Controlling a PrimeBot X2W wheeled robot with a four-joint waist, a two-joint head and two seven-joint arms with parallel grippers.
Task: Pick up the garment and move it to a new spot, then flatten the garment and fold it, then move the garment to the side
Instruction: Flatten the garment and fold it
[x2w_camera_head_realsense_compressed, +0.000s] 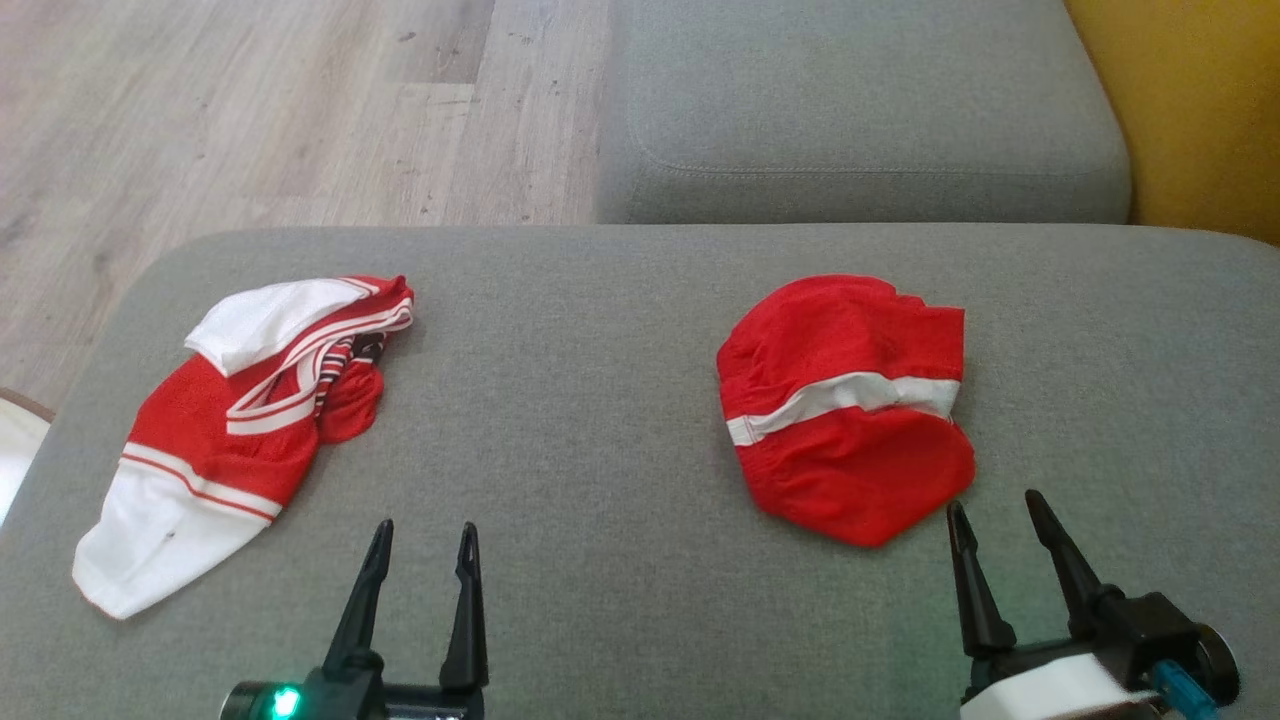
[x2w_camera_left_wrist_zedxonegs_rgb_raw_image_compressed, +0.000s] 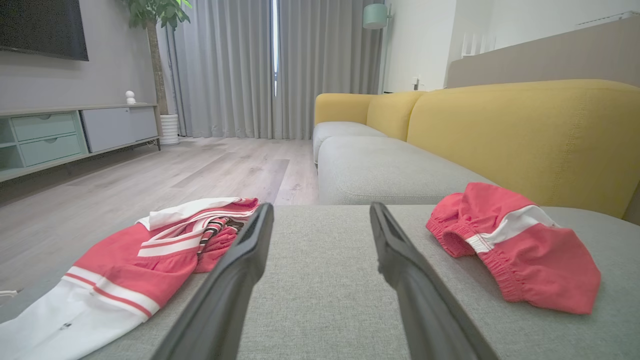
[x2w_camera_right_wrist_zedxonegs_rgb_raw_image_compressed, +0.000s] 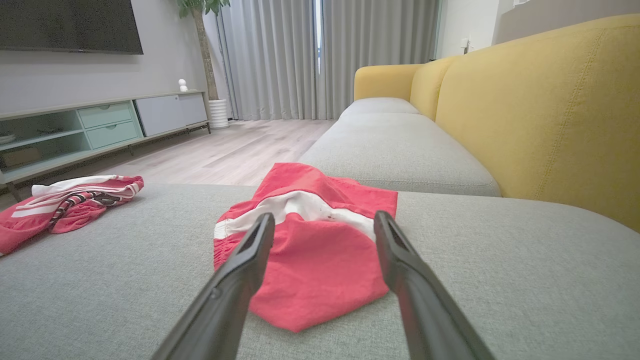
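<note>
**Pick-up not yet begun: both grippers empty**

The red shorts (x2w_camera_head_realsense_compressed: 850, 470) lie crumpled on the right half of the grey cushion (x2w_camera_head_realsense_compressed: 600, 400). A red-and-white jersey (x2w_camera_head_realsense_compressed: 215, 440) lies on its left half, well apart. We take the shorts for the target, though the task does not say which.

The left gripper (x2w_camera_head_realsense_compressed: 426, 525) and right gripper (x2w_camera_head_realsense_compressed: 992, 500) hover over the cushion's near edge, fingers spread and holding nothing. The right gripper sits just beside the shorts' near right edge.

The heap is about as wide as it is deep, so it has no clear long axis. Its white band (x2w_camera_head_realsense_compressed: 850, 395) runs across the cushion, left to right. One corner points toward the near edge, and the gathered waist seems to face the left half.

We judge this to be the first step. Next, the right gripper should ease forward, drop onto that near corner and close on the cloth.
</note>
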